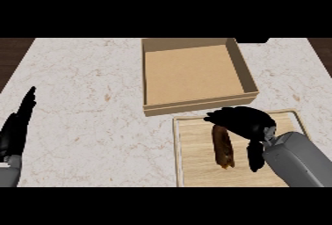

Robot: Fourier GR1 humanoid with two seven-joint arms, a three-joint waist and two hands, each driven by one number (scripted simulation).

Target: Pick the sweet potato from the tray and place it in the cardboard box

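The sweet potato (223, 148), long and brown, lies lengthwise on the wooden tray (194, 171) at the lower right. My right hand (243, 122) hovers over its far end and hides that tip. The fingers bend down over the potato, and the thumb (255, 157) hangs apart to its right, so the hand is open and has no hold on it. The open cardboard box (194, 72) stands just beyond the tray, with nothing inside. My left hand (18, 125) rests open at the left edge, fingers pointing up.
The pale marble counter (91, 96) stretches wide to the left of the box and tray. The box's near wall (198, 105) stands between the tray and the box floor. Dark floor shows past the counter's far corners.
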